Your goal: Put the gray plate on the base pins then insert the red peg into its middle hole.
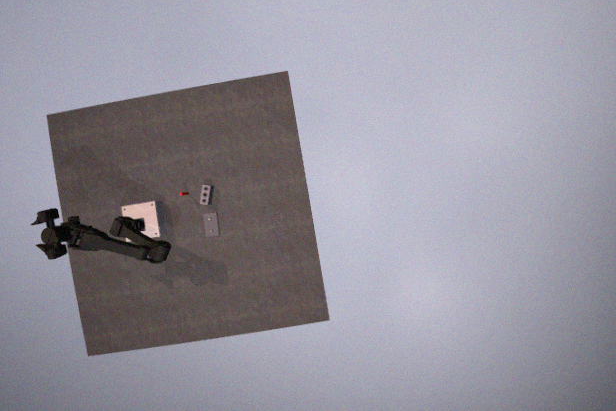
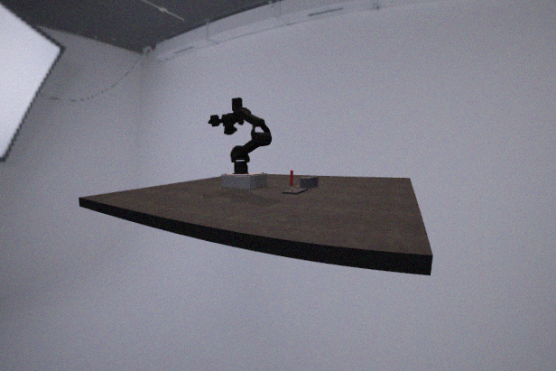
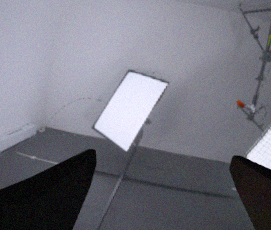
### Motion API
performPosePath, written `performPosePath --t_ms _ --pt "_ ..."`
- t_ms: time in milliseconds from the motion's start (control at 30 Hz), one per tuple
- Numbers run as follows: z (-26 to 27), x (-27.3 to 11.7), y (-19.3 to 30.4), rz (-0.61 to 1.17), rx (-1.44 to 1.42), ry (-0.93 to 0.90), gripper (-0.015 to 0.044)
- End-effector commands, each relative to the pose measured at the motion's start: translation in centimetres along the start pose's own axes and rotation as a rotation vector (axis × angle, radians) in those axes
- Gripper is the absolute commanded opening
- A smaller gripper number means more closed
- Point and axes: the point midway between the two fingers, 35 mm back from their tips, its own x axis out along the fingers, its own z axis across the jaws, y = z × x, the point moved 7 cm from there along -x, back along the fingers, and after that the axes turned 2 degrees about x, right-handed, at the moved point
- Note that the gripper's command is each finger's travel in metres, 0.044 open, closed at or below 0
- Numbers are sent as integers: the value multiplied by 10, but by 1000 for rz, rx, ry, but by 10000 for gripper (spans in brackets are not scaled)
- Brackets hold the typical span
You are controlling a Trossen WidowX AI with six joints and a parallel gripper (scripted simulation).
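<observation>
black six-joint arm on a pale mounting block, folded back so its parallel-jaw gripper hangs beyond the worktop's left edge in the top view. its fingers are spread wide, with nothing held between them. toward the middle of the worktop, away from its edges and corners, the red peg stands upright. near it rests the gray three-hole plate, off the flat two-pin base, which lies just beside it.
</observation>
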Motion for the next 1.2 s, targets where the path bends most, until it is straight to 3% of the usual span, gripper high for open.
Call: performPosePath --t_ms 0,200,533,833,1167 --pt "0 0 0 0 0 0 426" --pt "38 8 1 -184 -260 -197 440" --pt "135 -14 -11 -770 -728 -385 440" --pt "195 -70 -31 -1210 -907 -262 440" --pt "229 -156 -57 -1540 -950 41 440"
